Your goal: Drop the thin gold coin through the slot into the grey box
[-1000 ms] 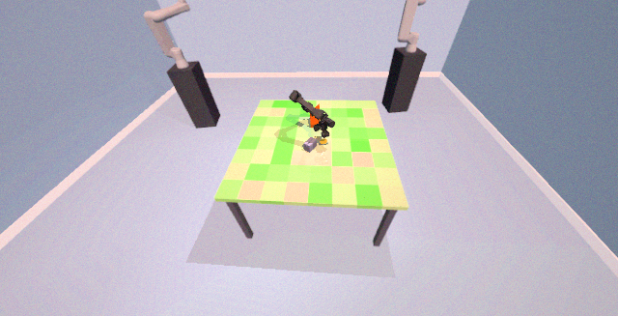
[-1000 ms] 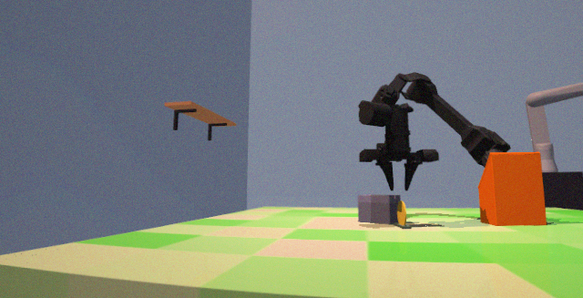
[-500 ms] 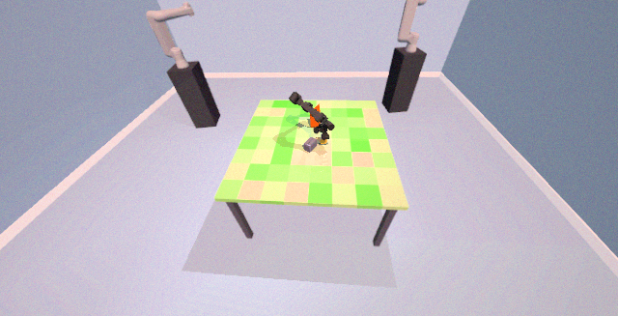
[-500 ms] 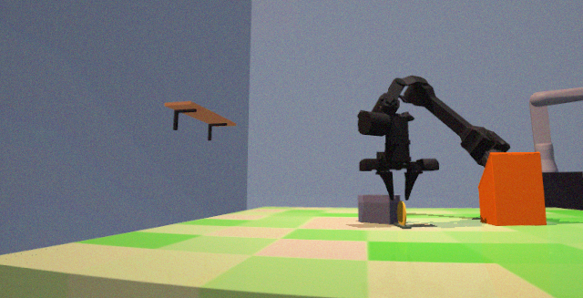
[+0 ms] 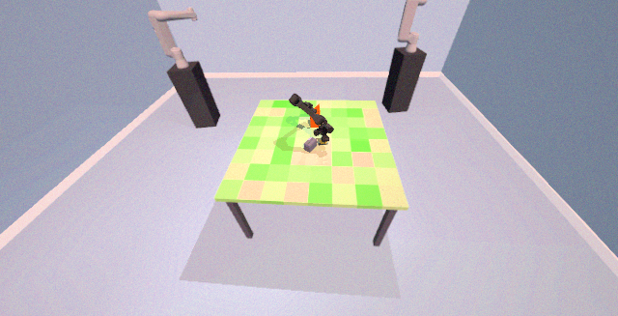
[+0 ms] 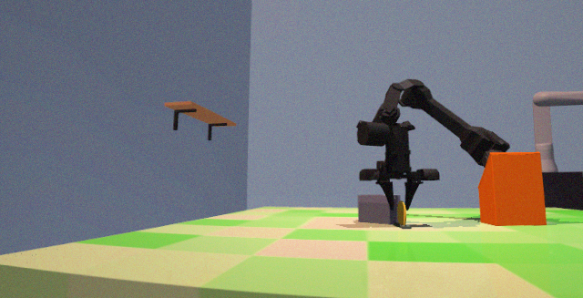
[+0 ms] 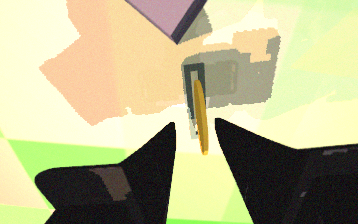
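Two open fingers of our hand straddle the coin, ungripped in its holder; grasp, carry and box insertion remain.

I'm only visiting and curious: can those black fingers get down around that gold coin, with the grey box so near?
Probably yes. The gripper is open and hangs straight above the coin, which stands on edge in its holder, lined up with the gap. The box sits beside it, seemingly just outside the fingers' path.

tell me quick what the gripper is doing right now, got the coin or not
Gripper: open, holding nothing; its fingers straddle the top of the coin, which stands in its holder.
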`<act>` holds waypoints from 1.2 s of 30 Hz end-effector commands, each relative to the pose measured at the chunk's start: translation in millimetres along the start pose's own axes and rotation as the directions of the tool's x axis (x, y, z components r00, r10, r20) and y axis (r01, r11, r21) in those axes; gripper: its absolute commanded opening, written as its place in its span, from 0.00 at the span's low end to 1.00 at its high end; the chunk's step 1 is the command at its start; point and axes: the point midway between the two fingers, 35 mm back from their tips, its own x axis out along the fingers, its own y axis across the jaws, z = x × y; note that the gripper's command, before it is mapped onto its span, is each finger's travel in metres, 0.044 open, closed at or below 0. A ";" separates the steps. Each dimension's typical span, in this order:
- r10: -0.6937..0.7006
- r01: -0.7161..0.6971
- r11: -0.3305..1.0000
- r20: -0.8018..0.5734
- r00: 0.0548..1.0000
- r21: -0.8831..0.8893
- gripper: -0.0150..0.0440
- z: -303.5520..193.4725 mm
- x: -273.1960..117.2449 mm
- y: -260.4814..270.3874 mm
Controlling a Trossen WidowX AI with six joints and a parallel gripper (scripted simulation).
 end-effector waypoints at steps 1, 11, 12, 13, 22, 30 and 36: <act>-0.005 0.005 1.000 0.008 1.000 -0.009 0.53 0.9 7.6 -3.0; -0.006 0.006 1.000 0.010 1.000 -0.009 0.53 1.8 23.9 -4.5; -0.006 0.006 1.000 0.010 1.000 -0.009 0.53 1.9 25.5 -4.7; -0.006 0.006 1.000 0.011 1.000 -0.009 0.53 2.0 27.1 -4.9; -0.006 0.006 1.000 0.011 1.000 -0.008 0.30 2.3 31.0 -5.4; -0.006 0.006 1.000 0.011 1.000 -0.008 0.25 2.3 31.0 -5.4; -0.005 0.006 1.000 0.010 1.000 -0.009 0.25 1.8 25.1 -4.4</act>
